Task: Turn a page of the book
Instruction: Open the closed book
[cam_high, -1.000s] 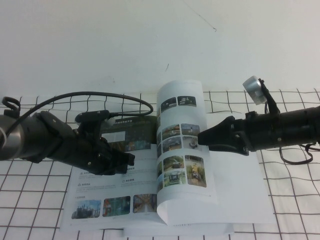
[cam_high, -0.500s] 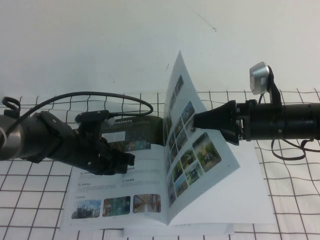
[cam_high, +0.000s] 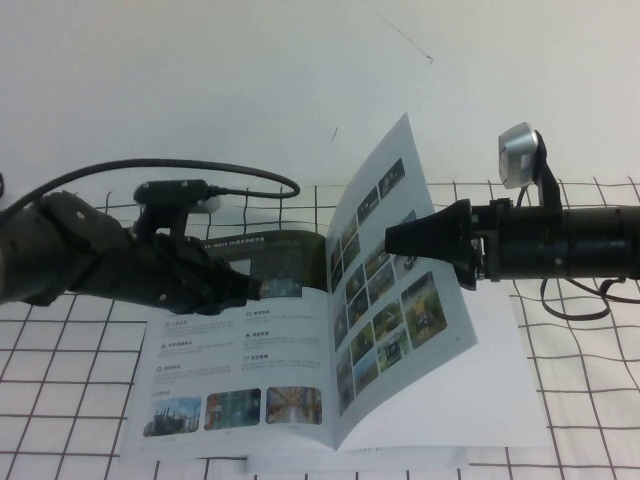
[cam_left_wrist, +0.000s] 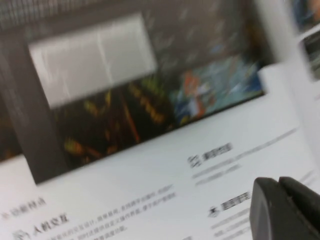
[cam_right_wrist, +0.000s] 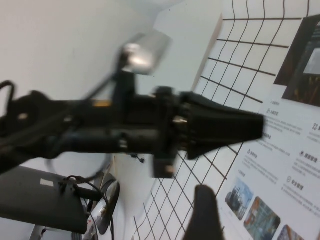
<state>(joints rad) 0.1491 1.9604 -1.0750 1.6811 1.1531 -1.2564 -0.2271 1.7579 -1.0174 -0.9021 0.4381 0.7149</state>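
The book (cam_high: 230, 350) lies open on the gridded cloth. Its left sheet has a dark banner and text columns. The page (cam_high: 395, 290) stands up from the spine and leans right, its photo face in view. My right gripper (cam_high: 390, 237) reaches in from the right, its tip over the page's photo face at mid height. Whether it holds the page does not show. My left gripper (cam_high: 258, 290) hovers over the left sheet near the banner. In the left wrist view it (cam_left_wrist: 282, 205) is shut and empty above the text. It also shows in the right wrist view (cam_right_wrist: 257, 127).
A white cloth with a black grid (cam_high: 580, 400) covers the table. A white wall (cam_high: 200, 80) stands behind it. A black cable (cam_high: 230, 180) loops above the left arm. A blank white sheet (cam_high: 500, 400) lies under the raised page on the right.
The page uncurled, sprang upright, then leaned further right. My right gripper rose slightly with it. My left arm lifted and shifted toward the banner.
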